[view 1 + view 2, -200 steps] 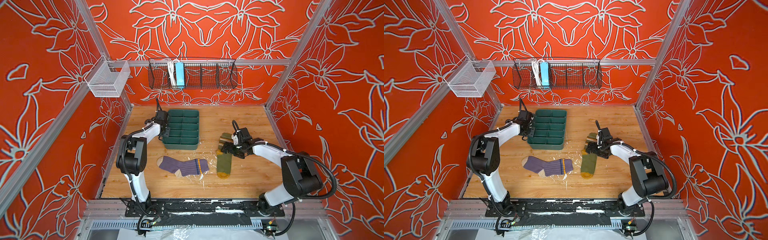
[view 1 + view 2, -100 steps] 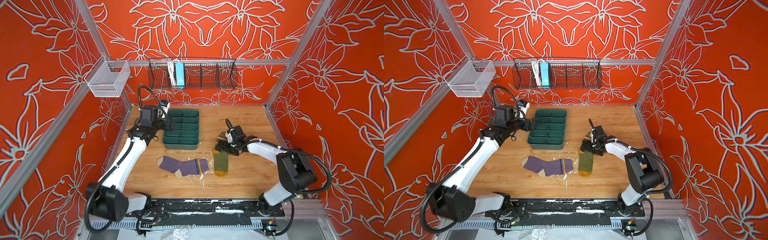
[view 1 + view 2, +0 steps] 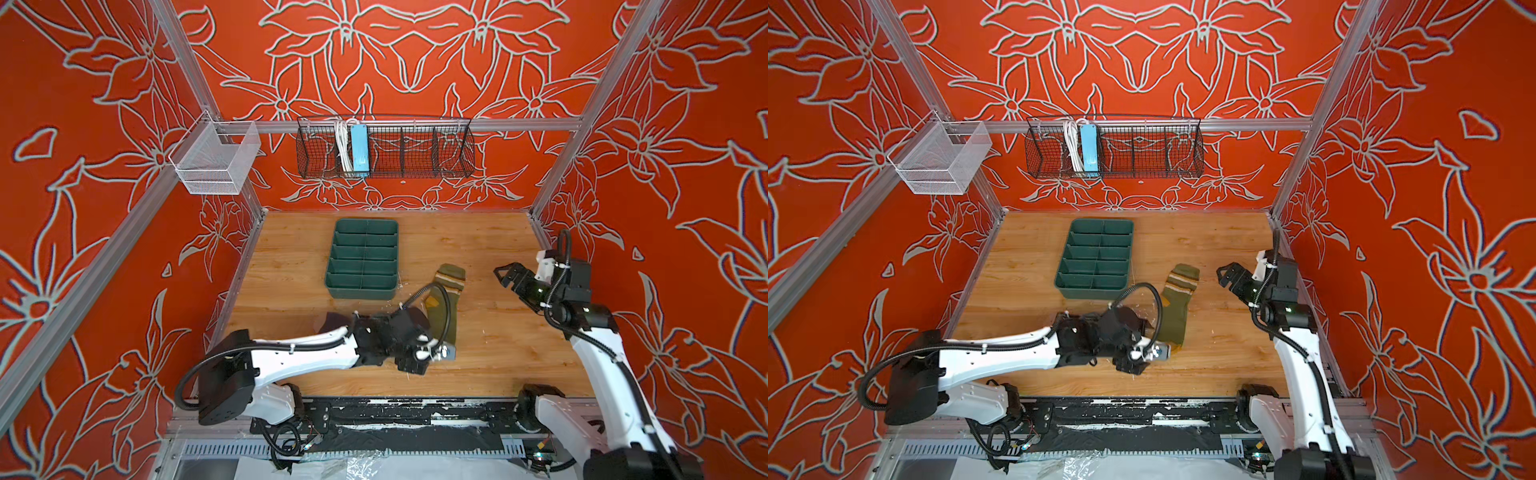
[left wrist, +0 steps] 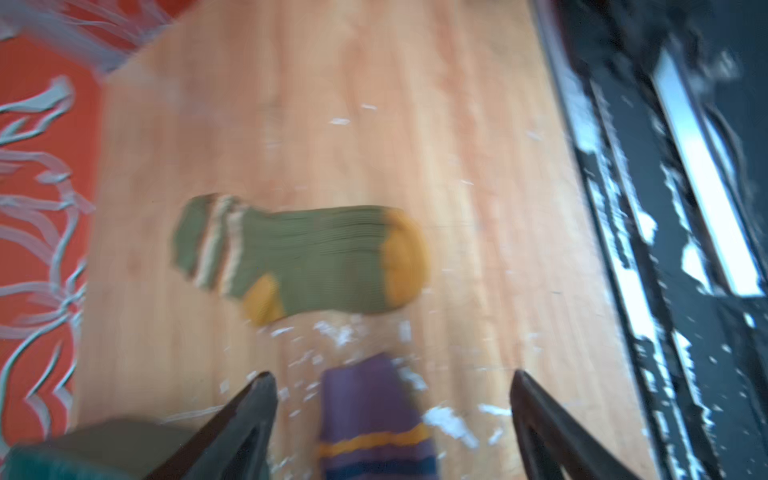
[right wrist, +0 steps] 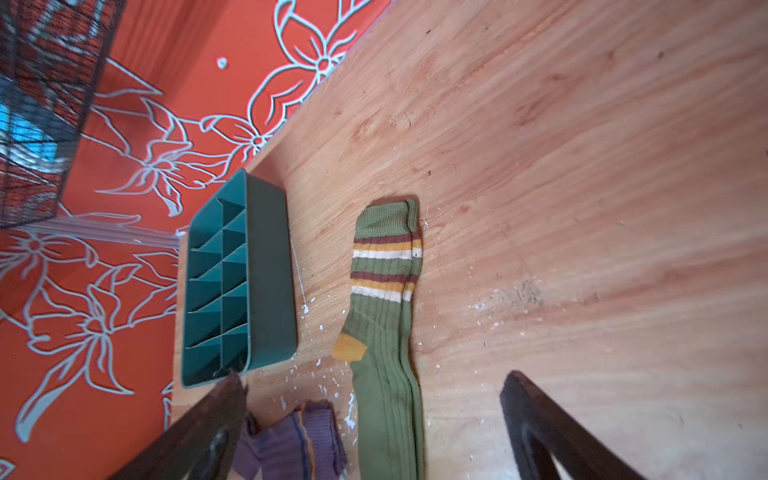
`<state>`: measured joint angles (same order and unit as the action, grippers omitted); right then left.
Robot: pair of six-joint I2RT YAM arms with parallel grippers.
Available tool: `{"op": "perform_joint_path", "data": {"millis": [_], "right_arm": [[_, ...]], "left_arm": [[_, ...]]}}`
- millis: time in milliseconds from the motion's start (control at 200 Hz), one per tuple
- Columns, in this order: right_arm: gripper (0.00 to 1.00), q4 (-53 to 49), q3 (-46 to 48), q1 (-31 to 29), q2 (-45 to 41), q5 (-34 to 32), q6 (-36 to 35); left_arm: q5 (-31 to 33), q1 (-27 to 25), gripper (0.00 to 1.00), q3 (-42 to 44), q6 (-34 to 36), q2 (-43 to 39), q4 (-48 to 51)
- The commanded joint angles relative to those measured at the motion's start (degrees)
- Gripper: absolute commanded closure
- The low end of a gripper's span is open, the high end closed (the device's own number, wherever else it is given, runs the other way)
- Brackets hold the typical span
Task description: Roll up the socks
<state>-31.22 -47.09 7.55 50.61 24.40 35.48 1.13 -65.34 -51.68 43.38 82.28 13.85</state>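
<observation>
Olive green ribbed sock with mustard toe and heel [image 3: 438, 318] lying flat on wooden tabletop [image 3: 498, 357], just beside dark green divided plastic tray [image 3: 361, 291], not touching it, striped cuff toward back wall. Purple ribbed sock with navy-yellow cuff stripes [image 4: 370, 419] mostly buried under left arm in both top views. Left wrist view is blurry but shows its cuff end between spread fingers of left gripper [image 4: 392, 376]: jaws wide, nothing pinched. Right gripper [image 3: 505, 274] gaping too, empty, off to right of olive sock, clear of it.
</observation>
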Motion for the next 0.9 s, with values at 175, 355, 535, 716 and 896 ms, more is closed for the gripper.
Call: {"op": "perform_joint_path", "data": {"millis": [175, 355, 535, 716, 896], "right_arm": [[0.02, -4.89, 2.07, 1.57, 0.0, 3.37, 0.8], [0.02, -5.66, 1.14, 1.69, -0.32, 3.26, -0.14], [0.02, -6.89, 1.09, 1.83, -1.55, 2.5, -1.2], [0.02, -7.91, 0.64, 1.9, -2.28, 3.27, -2.02], [0.02, -11.14, -0.98, 1.85, -2.33, 1.32, -6.92]], "left_arm": [[4.53, -2.6, 0.17, 0.6, -3.71, 10.71, -12.55], [7.93, -2.69, 0.25, -2.81, -4.01, 17.39, -14.1], [9.6, -2.69, 0.42, -5.42, -4.74, 21.72, -13.35], [8.79, -2.6, 0.7, -6.78, -6.32, 24.38, -12.96], [4.23, -0.29, 0.89, -8.13, -9.84, 23.53, -9.48]]}}
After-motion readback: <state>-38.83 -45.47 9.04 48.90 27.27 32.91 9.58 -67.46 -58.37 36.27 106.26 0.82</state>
